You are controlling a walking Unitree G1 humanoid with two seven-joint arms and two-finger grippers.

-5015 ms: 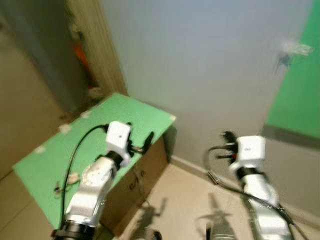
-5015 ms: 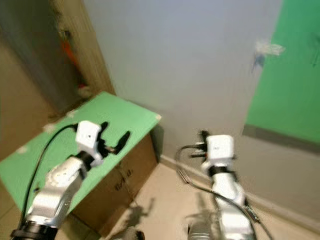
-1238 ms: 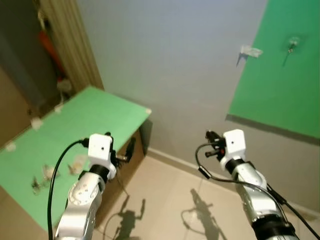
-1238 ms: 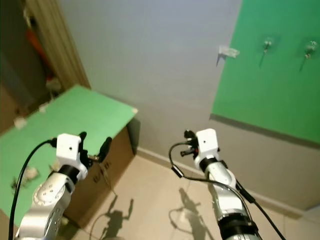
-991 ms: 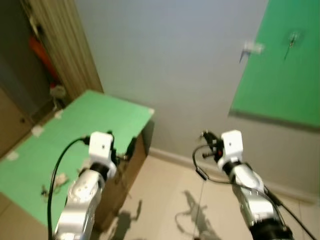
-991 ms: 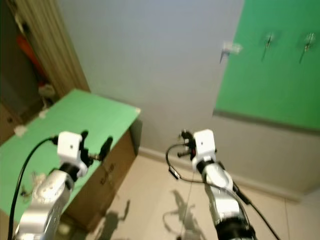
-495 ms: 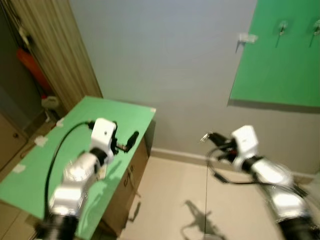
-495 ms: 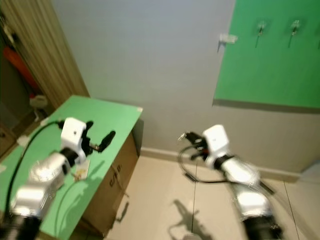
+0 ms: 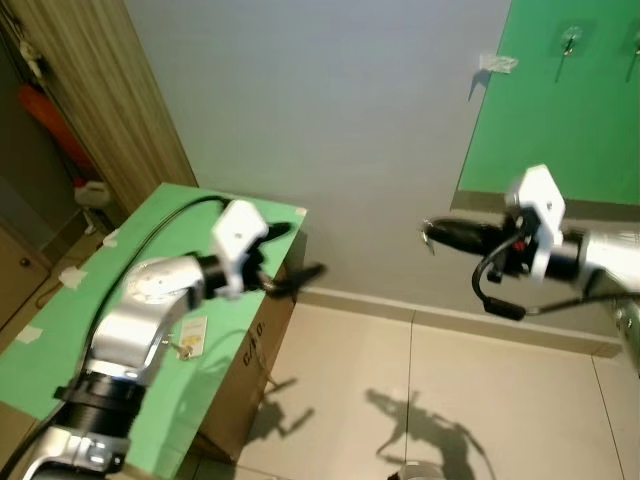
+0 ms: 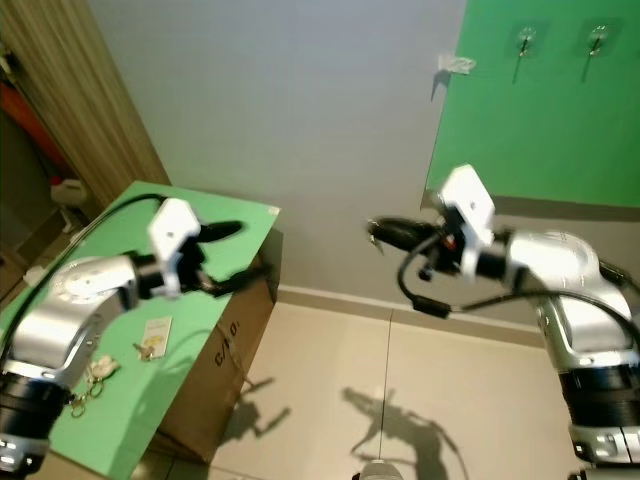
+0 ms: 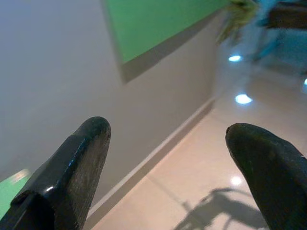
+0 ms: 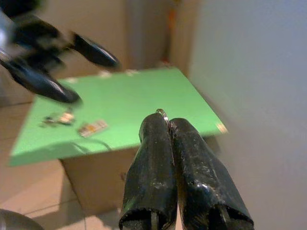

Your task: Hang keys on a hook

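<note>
Right pincer point(image 10: 380, 232), level, grips a key ring point(image 12: 162, 114).

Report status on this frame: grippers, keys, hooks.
Right gripper shut on a key ring, pointing left along the wall. Left gripper open, empty, over the green table. More keys lying on table. Hooks on green panel, unreached.

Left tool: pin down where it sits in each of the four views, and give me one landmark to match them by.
Left eye view: left tool left of centre, open, at the green box's wall-side corner.
Right eye view: left of centre, same corner.
Left wrist view: its own fingers in the foreground, wide apart.
Right wrist view: blurred, beyond the right tool and its key ring, above the box.
Landmark: the box's green top.
</note>
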